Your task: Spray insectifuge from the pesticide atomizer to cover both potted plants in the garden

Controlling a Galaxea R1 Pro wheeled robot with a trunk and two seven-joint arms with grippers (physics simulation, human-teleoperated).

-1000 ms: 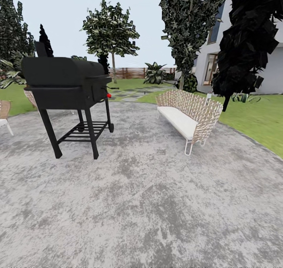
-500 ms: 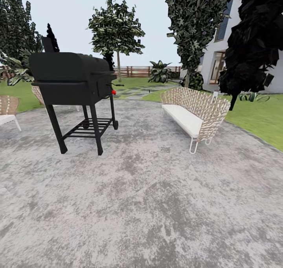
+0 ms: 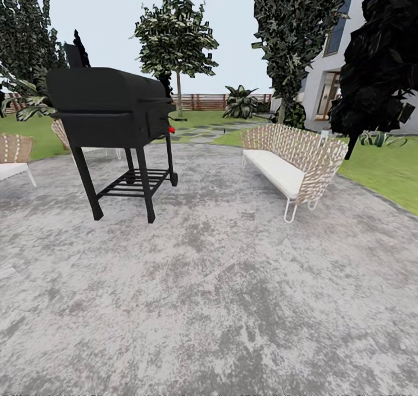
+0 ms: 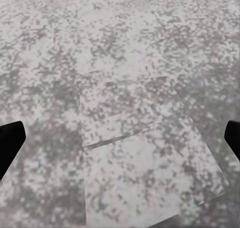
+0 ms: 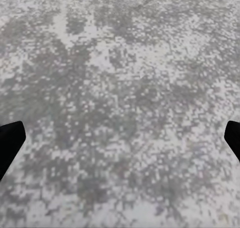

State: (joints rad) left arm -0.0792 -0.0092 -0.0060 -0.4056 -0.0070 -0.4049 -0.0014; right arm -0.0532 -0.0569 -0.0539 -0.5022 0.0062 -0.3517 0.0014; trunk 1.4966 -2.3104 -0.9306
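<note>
The left gripper (image 4: 120,143) hangs over the mottled grey patio (image 4: 125,62) with its two black fingertips (image 4: 9,140) far apart at opposite edges of the left wrist view; the jaws stand spread wide and hold nothing. The right gripper (image 5: 120,143) is in the same condition: fingertips (image 5: 9,140) widely separated, nothing between them, bare paving beneath.

Task progress, judged from these views: nothing is done yet. Both pincers are empty, so the pick-up of the atomizer remains, followed by the spraying of both potted plants. The atomizer and the two small pots cannot be located in any of the three views. The robot appears to be on its way across the garden.

The head view supplies the surroundings. The black grill (image 3: 110,108) stands on the patio and serves as the landmark. To the right of the grill stands a wicker bench (image 3: 290,161) with a white cushion. To the left of the grill is part of a wicker chair (image 3: 14,155). Beyond the grill lie the lawn (image 3: 383,169), a line of stepping stones (image 3: 203,132) and the slatted wooden fence (image 3: 203,101), with a large-leafed bush (image 3: 241,101) just in front of the fence.

The wrist views add the gripper state and the close paving texture.
</note>
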